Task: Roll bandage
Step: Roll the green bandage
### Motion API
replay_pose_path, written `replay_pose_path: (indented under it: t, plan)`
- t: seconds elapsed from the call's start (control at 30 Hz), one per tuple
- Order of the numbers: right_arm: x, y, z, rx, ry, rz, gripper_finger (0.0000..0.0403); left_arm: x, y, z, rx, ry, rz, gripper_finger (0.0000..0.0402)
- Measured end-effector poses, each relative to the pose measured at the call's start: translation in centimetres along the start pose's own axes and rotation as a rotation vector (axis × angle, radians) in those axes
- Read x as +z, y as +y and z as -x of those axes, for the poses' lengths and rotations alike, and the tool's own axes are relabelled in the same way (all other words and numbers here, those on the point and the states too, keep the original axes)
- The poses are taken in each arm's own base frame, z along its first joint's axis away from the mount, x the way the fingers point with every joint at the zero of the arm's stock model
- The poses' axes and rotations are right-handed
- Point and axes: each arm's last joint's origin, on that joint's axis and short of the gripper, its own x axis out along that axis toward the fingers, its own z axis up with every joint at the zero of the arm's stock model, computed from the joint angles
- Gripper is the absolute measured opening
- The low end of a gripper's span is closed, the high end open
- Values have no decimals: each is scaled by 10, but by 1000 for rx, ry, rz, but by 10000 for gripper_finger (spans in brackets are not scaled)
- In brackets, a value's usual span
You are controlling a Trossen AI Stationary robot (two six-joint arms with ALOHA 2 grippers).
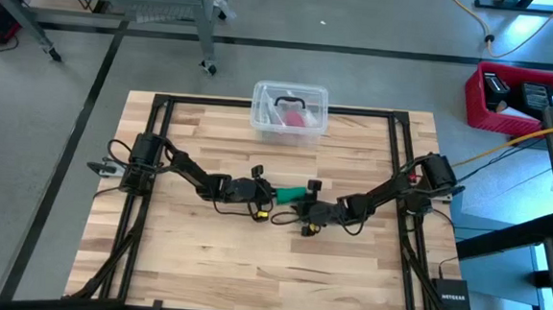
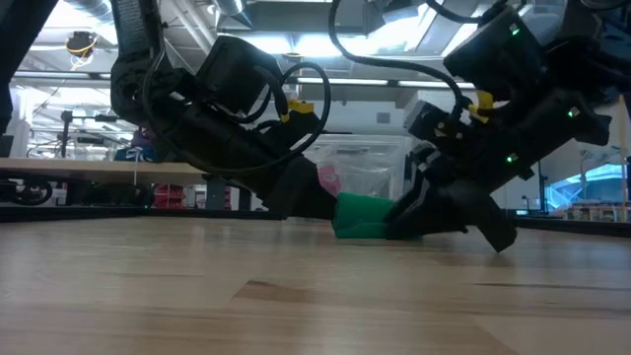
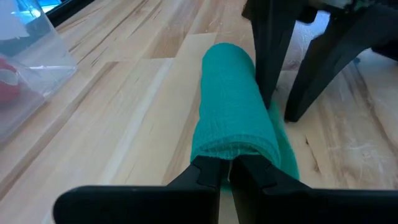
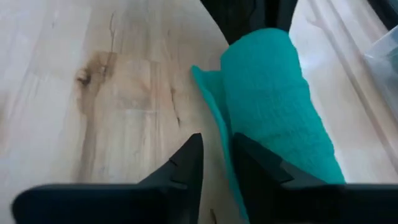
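Bandage [image 1: 291, 193] roll lies lengthwise btwn arms: left gripper [image 3: 226, 176] clamped on its end, right gripper [image 4: 214, 163] straddling loose flap at opposite end, fingers slightly apart.

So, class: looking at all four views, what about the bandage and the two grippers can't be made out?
- Low view: both ends of the bandage are hidden behind the left gripper and right gripper.
- Left wrist view: the gripped end lies under the shut fingers.
- High view: the tub's contents are too small to identify.
- Right wrist view: the loose flap's end runs behind a finger.
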Motion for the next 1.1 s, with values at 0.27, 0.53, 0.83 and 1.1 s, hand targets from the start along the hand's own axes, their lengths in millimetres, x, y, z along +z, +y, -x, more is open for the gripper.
replay_pose_path:
  t: [0.27, 0.53, 0.83, 1.1]
  plan:
    - [0, 0, -2, -29, -14, -12, 59, 0, 0, 0, 0, 1, 5, 13]
    - [2, 6, 6, -14, -15, -12, 12, -1, 0, 0, -8, 12, 11, 13]
    - [23, 10, 35, -72, -113, -41, 4, -4, -2, 1, -19, 39, -5, 13]
    - [25, -6, 29, -129, -101, -62, 4, -4, -4, 1, -13, 45, -25, 13]
